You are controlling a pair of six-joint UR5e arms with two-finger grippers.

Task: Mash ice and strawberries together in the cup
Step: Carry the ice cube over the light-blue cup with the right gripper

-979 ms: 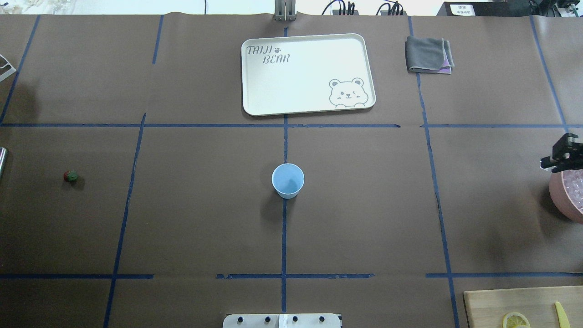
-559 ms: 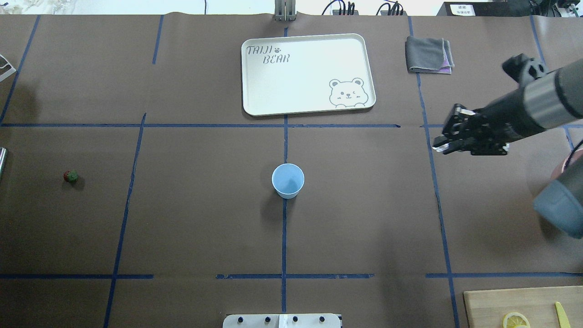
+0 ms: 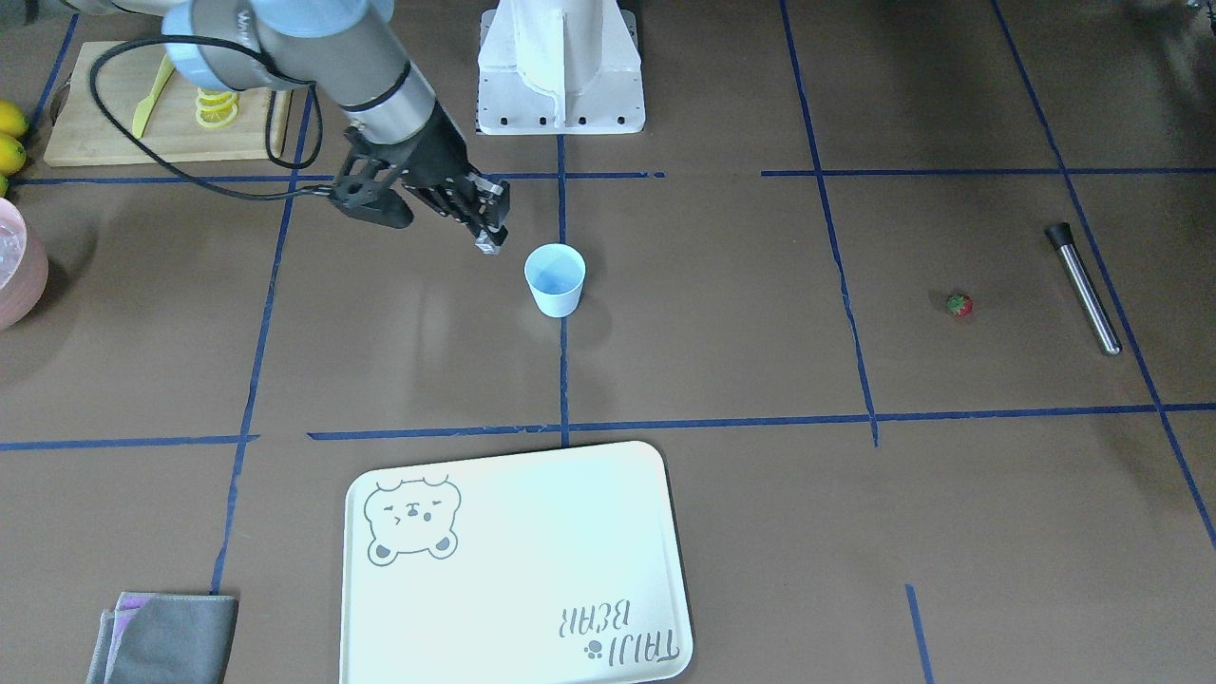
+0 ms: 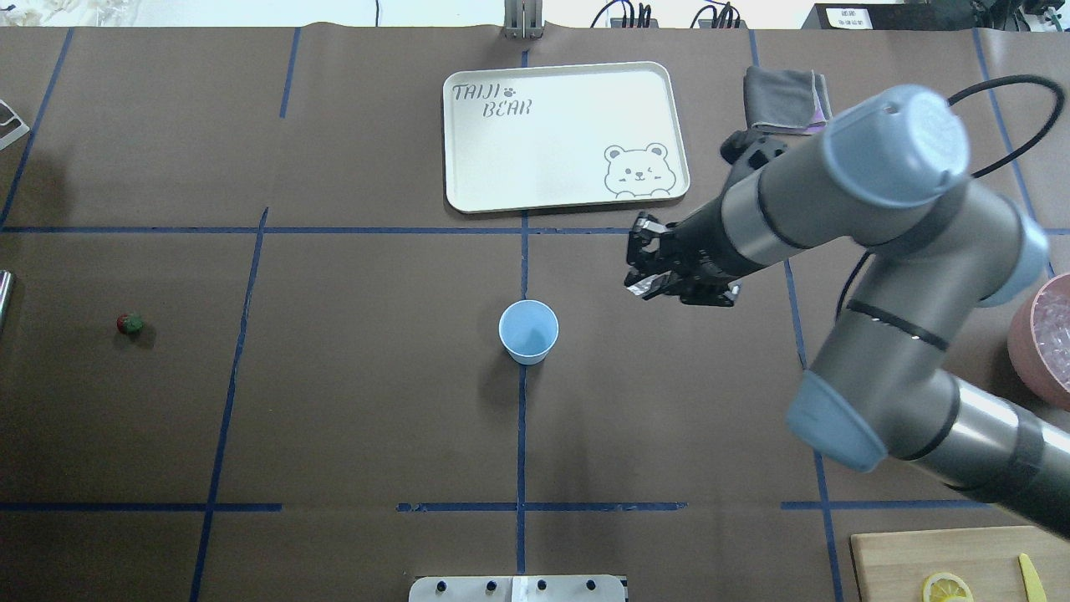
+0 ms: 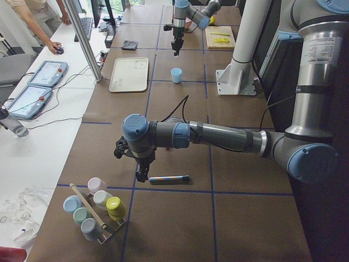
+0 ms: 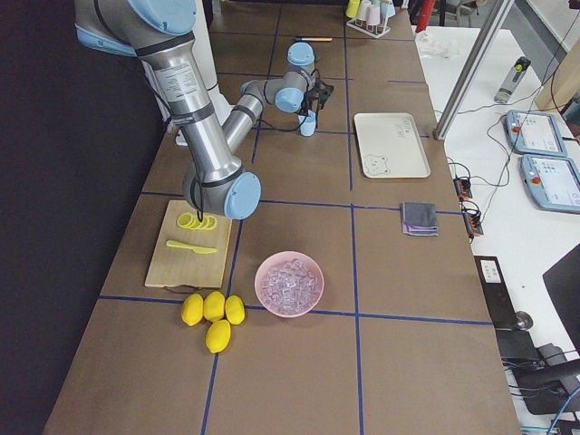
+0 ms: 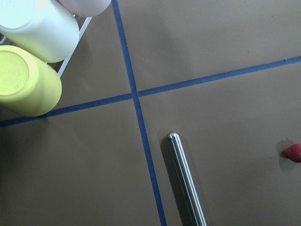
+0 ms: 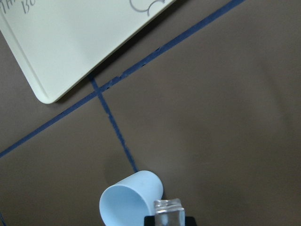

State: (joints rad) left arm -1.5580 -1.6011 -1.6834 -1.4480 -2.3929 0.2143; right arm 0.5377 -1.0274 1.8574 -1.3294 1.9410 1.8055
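Whether the left tool (image 5: 140, 176) is open, I cannot tell. The strawberry (image 4: 129, 323) lies untouched, far left of the right tool (image 4: 637, 286). That tool has swung in from the pink bowl (image 4: 1018, 347) to near the cup (image 4: 528, 331), clamped on an ice cube (image 8: 168, 210): dropping comes next.

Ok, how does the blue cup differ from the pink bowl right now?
The cup is pale blue and small; the pink bowl is clearly wider. The cup looks empty; the bowl holds ice. The cup stands at the middle of the table on a blue tape line; the bowl sits at its right edge in the overhead view. Both stand upright, open-topped.
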